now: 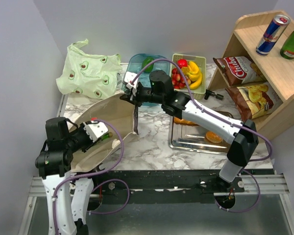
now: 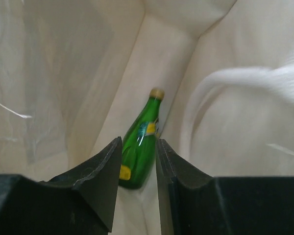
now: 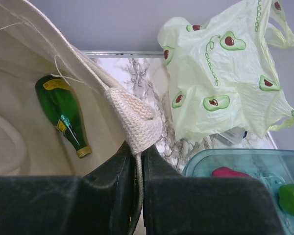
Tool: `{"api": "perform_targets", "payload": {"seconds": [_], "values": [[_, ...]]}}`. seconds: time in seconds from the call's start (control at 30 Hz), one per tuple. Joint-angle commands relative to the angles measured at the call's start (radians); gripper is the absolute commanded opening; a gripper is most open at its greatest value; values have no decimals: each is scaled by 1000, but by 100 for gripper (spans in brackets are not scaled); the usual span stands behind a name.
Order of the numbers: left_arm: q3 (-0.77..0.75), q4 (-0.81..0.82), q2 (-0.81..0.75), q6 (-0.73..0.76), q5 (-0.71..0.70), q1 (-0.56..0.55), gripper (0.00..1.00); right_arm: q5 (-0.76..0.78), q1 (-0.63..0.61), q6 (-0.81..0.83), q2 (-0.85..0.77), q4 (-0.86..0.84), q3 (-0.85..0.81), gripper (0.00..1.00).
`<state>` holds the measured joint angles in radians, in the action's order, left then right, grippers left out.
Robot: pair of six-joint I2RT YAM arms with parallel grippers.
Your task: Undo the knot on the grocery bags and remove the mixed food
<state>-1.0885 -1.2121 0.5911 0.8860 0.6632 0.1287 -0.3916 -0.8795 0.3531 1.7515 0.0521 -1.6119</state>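
Inside the tote point(image 1: 115, 112), lying on its side on the table point(image 1: 152, 142) by the left arm, the left gripper point(image 2: 138, 141) has its fingers spread a little. A green bottle point(image 2: 139, 132) lies on the cloth floor right in line with the gap, cap pointing away. That shot's blurry, so I can't tell if the pads actually touch the glass.

The right gripper point(image 3: 138, 149) is pressed together on the tote's woven strap point(image 3: 137, 125), pinching it at the bag's mouth and holding that edge up. Its camera also catches the bottle down in the tote.

The green bag point(image 1: 88, 68) with the avocado print sits crumpled at the back left, touched by neither gripper. Just right of it is a blue tub point(image 1: 132, 63) with a pepper point(image 1: 148, 62) and a magenta veg point(image 3: 230, 172) in it. Next over, a green tray point(image 1: 202, 61) holds strawberries point(image 1: 178, 76) and bananas point(image 1: 193, 73). Two crisp bags point(image 1: 237, 68) lean on the shelf point(image 1: 284, 83) at right.
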Motion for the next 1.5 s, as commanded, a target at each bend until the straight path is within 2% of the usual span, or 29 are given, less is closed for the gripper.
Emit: {"api": "perform_targets", "payload": {"seconds": [0.0, 0.13, 0.27, 0.37, 0.53, 0.7, 1.1, 1.17, 1.23, 1.37, 1.47], "values": [[105, 53, 16, 148, -237, 0, 35, -68, -17, 8, -92, -178, 64, 1], [187, 38, 22, 314, -279, -7, 47, -64, -46, 15, -86, -179, 77, 1], [299, 74, 19, 442, -387, -33, 59, -68, -67, 13, -67, -175, 63, 1], [370, 142, 45, 467, -479, -54, 65, -72, -78, 20, -54, -165, 55, 1], [420, 248, 144, 454, -539, -69, 74, -79, -79, 20, -42, -151, 44, 1], [445, 336, 282, 454, -581, -95, 77, -79, -79, 26, -27, -129, 32, 1], [488, 551, 600, 464, -625, -110, 75, -37, -80, 26, 66, -100, -38, 0], [496, 566, 642, 459, -625, -110, 72, -12, -79, 24, 89, -98, -58, 1], [494, 567, 677, 447, -626, -109, 63, 8, -78, 25, 109, -95, -76, 1], [448, 480, 662, 420, -544, -109, 24, 36, -76, 19, 149, -70, -110, 1], [391, 337, 560, 428, -394, -107, 5, 68, -62, -24, 191, -31, -152, 1]]}}
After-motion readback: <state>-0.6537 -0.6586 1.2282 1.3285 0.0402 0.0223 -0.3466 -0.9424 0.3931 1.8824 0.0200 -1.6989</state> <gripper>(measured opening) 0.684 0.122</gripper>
